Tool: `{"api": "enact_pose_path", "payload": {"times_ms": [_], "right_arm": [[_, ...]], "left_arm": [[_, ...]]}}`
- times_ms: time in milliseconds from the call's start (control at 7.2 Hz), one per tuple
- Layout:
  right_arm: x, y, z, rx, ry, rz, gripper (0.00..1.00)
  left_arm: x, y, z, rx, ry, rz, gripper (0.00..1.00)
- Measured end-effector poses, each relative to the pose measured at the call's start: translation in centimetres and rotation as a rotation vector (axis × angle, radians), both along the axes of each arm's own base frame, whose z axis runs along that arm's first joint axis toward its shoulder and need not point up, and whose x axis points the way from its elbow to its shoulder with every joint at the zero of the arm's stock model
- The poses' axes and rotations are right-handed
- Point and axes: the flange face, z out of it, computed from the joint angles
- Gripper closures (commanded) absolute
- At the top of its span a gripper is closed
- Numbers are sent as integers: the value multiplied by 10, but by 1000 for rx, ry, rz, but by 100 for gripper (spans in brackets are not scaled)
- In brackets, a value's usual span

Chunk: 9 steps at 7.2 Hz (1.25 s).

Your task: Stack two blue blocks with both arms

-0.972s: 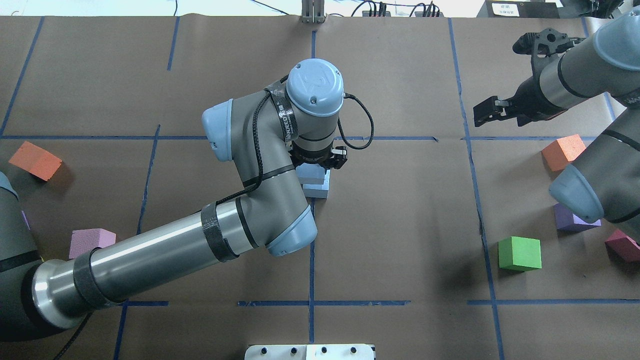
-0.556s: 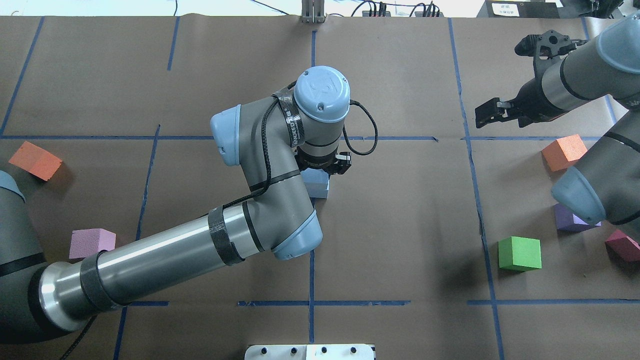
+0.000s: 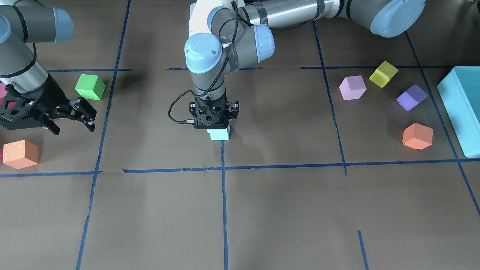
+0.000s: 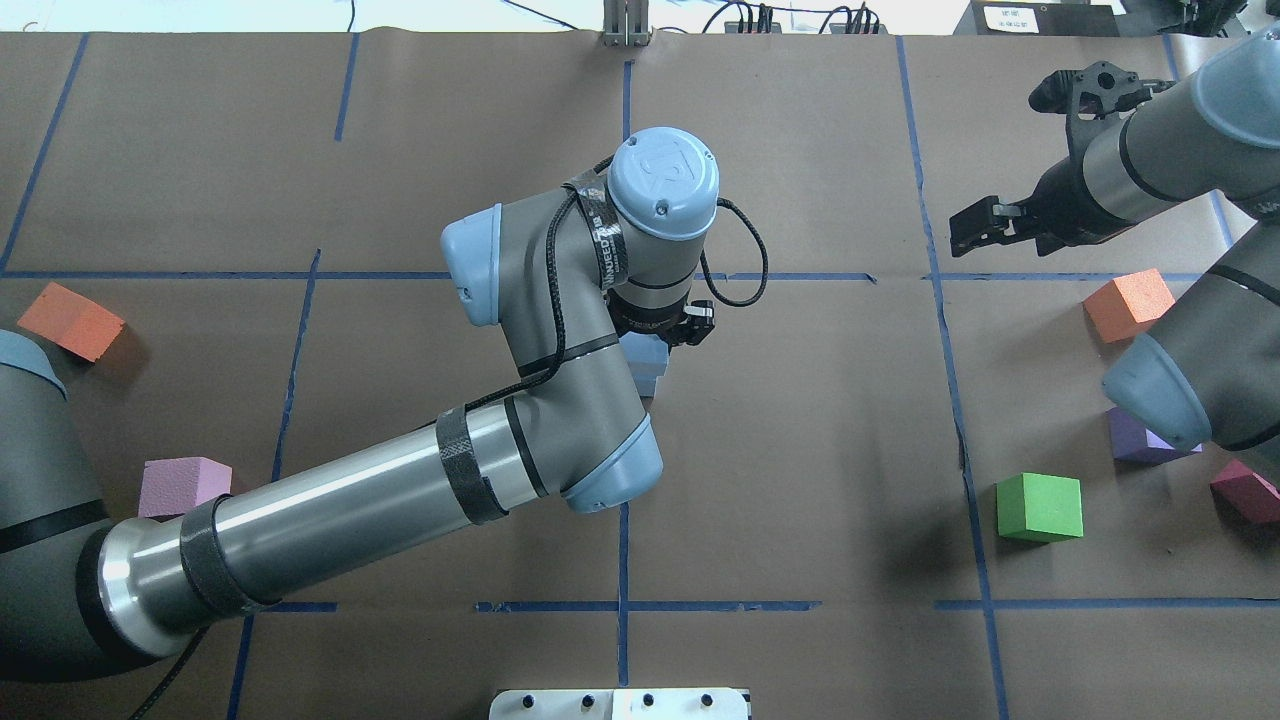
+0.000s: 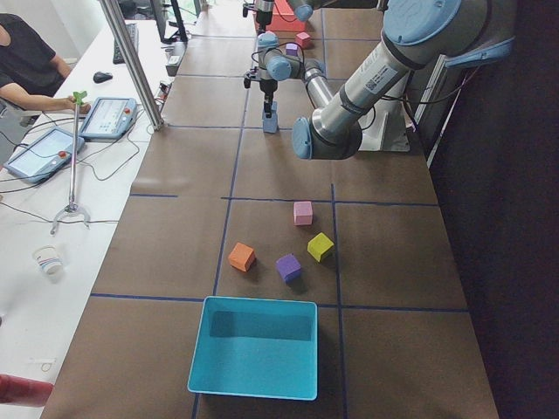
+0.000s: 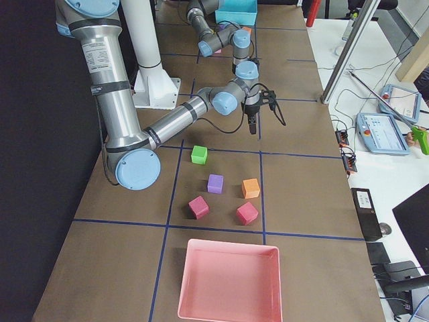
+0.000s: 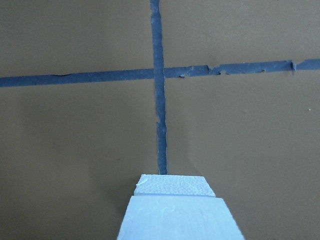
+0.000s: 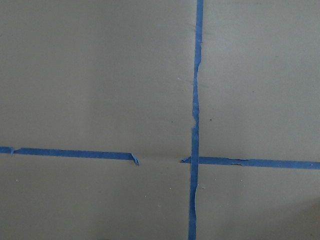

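while the right gripper (image 3: pixel 92 122) hangs wide open off to the side, the left gripper (image 3: pixel 215 125) grips the top block (image 7: pixel 176 220) directly over the bottom block (image 7: pixel 172 184) by the centre tape line (image 3: pixel 224 195). we cannot tell whether the two blocks touch.

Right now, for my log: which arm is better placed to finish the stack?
Left. The left gripper holds the upper blue block over the lower blue block; the right gripper hangs open, far aside.
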Motion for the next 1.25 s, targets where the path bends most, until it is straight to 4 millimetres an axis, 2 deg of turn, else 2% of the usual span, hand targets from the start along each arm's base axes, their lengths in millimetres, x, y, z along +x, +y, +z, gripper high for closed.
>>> {"api": "enact_pose_path", "payload": {"times_ms": [139, 278, 417, 972, 1111, 1250], "right_arm": [[-1, 0, 1, -2, 1, -1, 0], [-1, 0, 2, -3, 2, -2, 0], [-1, 0, 2, -3, 2, -2, 0], [-2, -1, 0, 0, 0, -1, 0], [-2, -1, -1, 1, 0, -1, 0], [-2, -1, -1, 1, -1, -2, 0]], "left_arm": [[1, 0, 1, -2, -2, 0, 84], [1, -1, 2, -2, -3, -1, 58], [2, 0, 2, -3, -3, 0, 1], [0, 2, -1, -1, 2, 1, 0], [-6, 1, -5, 4, 10, -4, 0], [-29, -2, -14, 22, 41, -24, 0]]}}
